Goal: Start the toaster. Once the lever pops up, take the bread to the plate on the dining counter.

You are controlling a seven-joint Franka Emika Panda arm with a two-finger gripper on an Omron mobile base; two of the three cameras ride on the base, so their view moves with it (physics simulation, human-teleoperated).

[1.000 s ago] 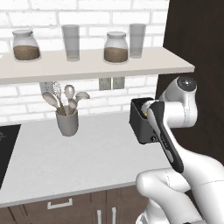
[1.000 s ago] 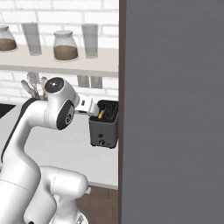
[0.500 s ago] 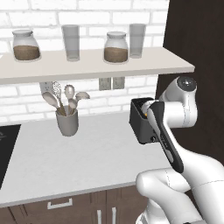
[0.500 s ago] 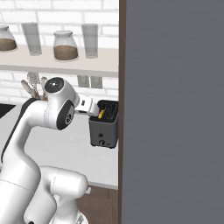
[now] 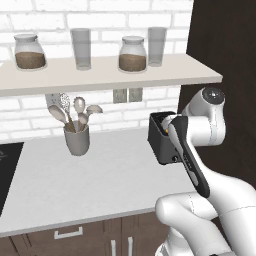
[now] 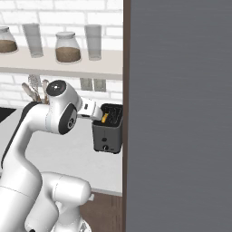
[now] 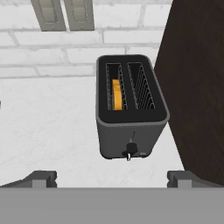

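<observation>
Desk: I see a pale grey desk point(image 5: 105, 175) under a white brick wall, a black hob at its left edge.
Shelf: a shelf point(image 5: 100, 72) above carries two jars and two glasses.
Utensil pot: a grey utensil pot point(image 5: 76, 140) stands left of centre.
Toaster: the toaster point(image 7: 130, 109) sits at the desk's right end, just beside a dark panel point(image 7: 197, 87).
Bread: the bread point(image 7: 116, 94) stands in the left slot.
Arm: I have it bent over the toaster, looking down.
Claw: the claw point(image 7: 112, 178) hangs wide, holding nothing.
</observation>
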